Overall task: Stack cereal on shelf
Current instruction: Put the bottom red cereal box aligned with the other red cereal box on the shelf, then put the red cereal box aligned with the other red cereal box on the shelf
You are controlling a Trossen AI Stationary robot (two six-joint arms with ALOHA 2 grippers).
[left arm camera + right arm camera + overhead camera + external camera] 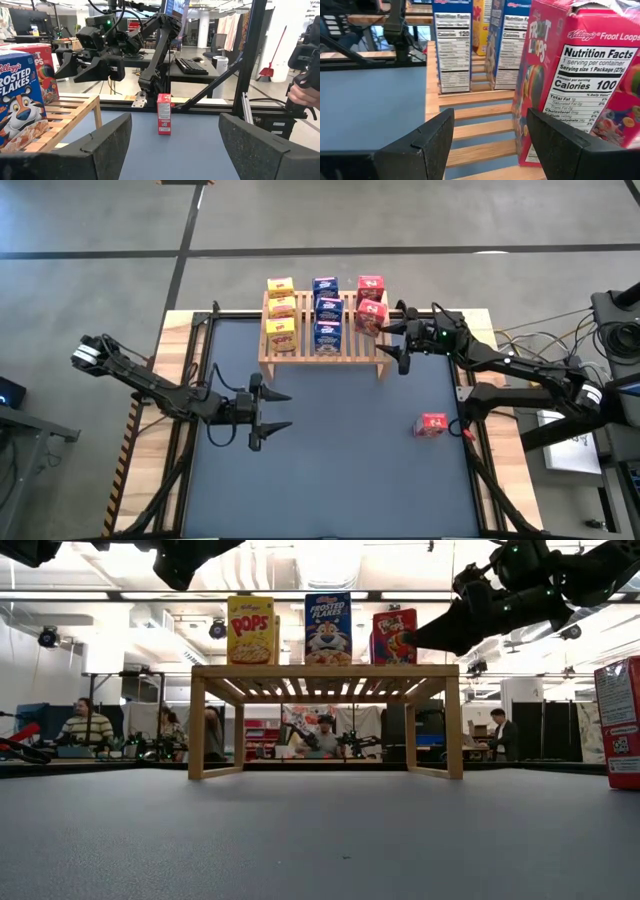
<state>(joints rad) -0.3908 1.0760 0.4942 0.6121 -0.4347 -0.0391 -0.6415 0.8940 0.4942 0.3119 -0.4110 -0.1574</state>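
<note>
Dark blue-grey tabletop [330,470] fills a wooden-edged desk, with an open workroom and seated people behind it. From the hand outward: the right gripper [398,345] hovers at the right end of the shelf [322,352], its two fingers spread apart and holding nothing, just beside the nearest red cereal box [580,80] on the slats. The shelf, a light wooden slatted rack, stands at the middle of the desk's far edge. On it sit eight boxes in three columns: three yellow boxes [281,311] at the left end, three blue boxes [326,310] in the middle, and two red ones at the right end. A ninth box, the lone red box [432,425], stands on the tabletop near the desk's right edge, well apart from the shelf. The left gripper [270,410] waits over the tabletop toward the desk's left side, fingers spread wide and empty.
</note>
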